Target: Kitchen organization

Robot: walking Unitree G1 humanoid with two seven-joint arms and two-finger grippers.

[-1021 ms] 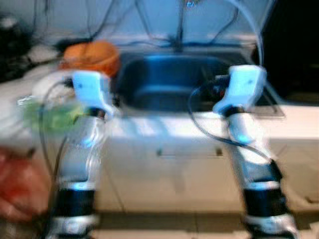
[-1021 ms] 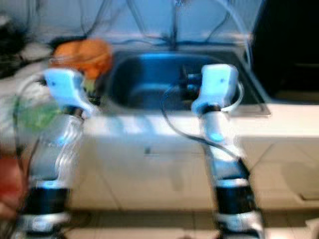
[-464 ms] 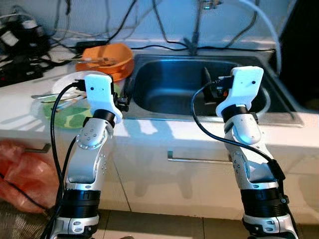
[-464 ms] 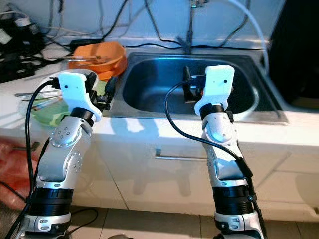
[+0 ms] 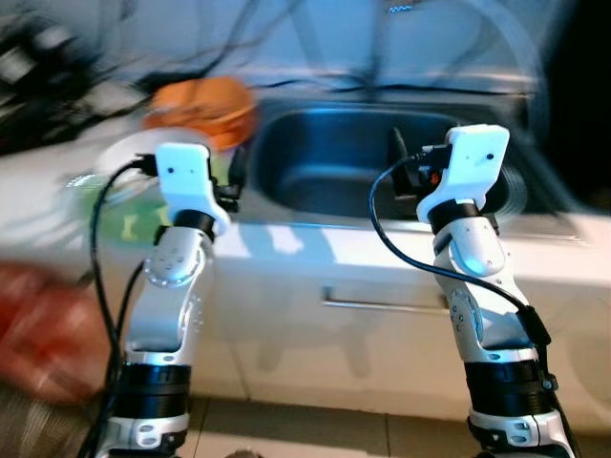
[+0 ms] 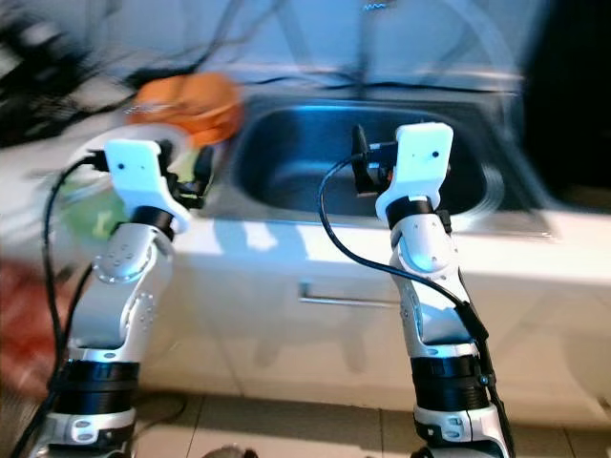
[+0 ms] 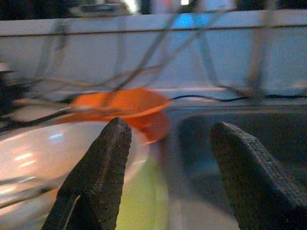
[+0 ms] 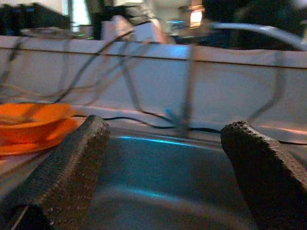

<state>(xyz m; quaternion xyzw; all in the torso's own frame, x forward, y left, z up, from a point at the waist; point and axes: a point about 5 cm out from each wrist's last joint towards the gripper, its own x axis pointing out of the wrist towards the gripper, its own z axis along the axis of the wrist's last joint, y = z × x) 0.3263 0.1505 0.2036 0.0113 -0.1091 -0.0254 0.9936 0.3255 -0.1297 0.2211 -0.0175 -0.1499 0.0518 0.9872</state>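
Now both grippers, left and right, spread empty near centre frame—steady up before reaching the orange bowl upper left.

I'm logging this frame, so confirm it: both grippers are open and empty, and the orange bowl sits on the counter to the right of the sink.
One thing is wrong: the orange bowl sits on the counter to the left of the sink, as the left eye view shows. The rest holds: the left gripper and right gripper are both open and empty.
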